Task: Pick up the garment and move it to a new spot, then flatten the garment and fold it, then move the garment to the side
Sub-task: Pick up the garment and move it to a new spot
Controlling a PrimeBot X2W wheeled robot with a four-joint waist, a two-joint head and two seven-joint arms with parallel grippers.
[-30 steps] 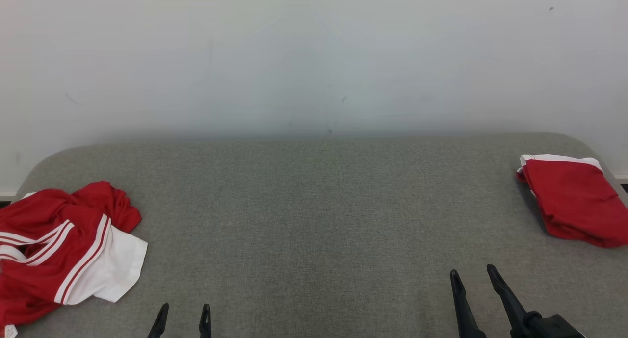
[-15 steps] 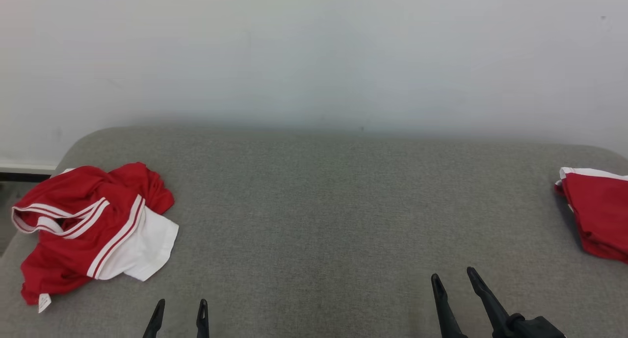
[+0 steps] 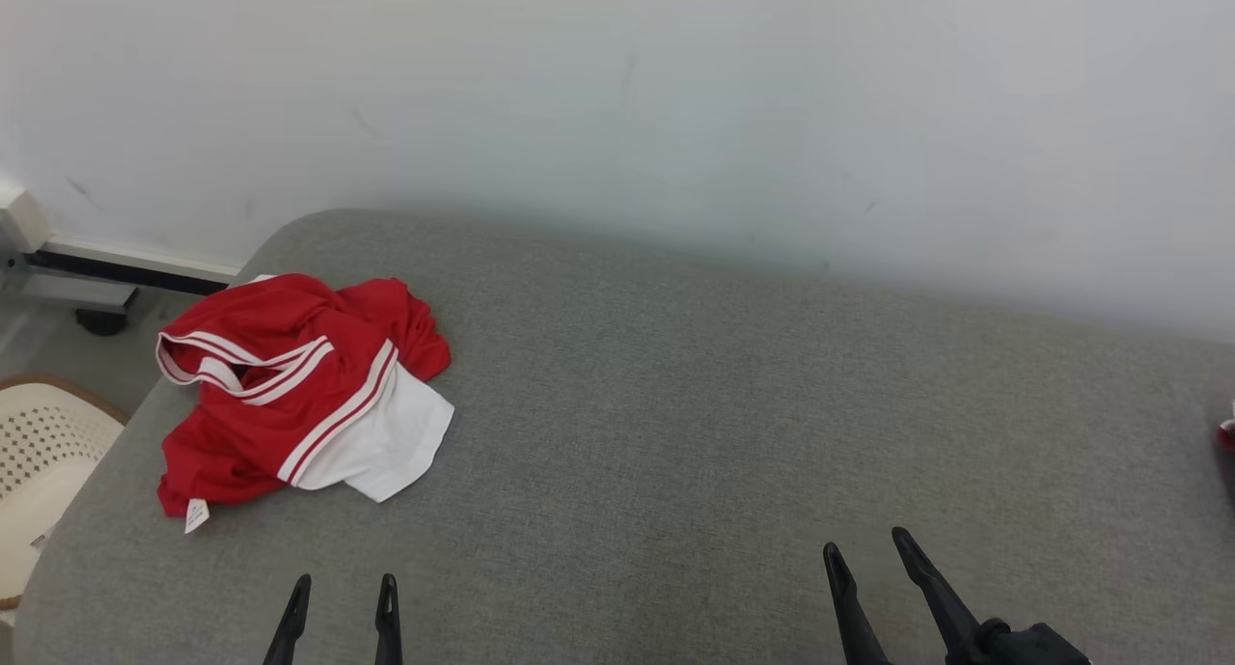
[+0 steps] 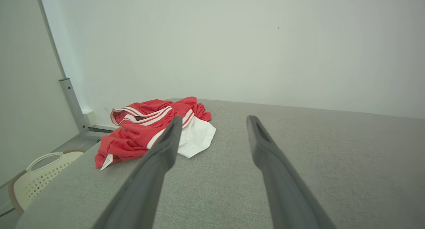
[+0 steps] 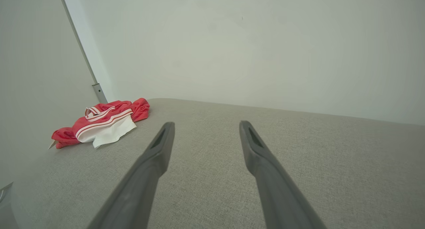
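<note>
Head view is swinging toward the left end of the worktop [image 3: 675, 404]. The whole picture is shifting, not the things on it, so I am judging that I am turning to face my target and the pick-up is not yet begun. Nearest, over the worktop's near edge, my left gripper [image 3: 344, 588] and right gripper [image 3: 866, 541] are hanging with fingers spread wide, holding nothing, as a second ago. Further in, near the worktop's left end and toward its far edge, the crumpled red-and-white garment [image 3: 289, 395] is lying ahead of my left fingers, apart from them and well apart from my right ones. At the worktop's right end a red cloth [image 3: 1227, 435] is slipping out of frame.
</note>
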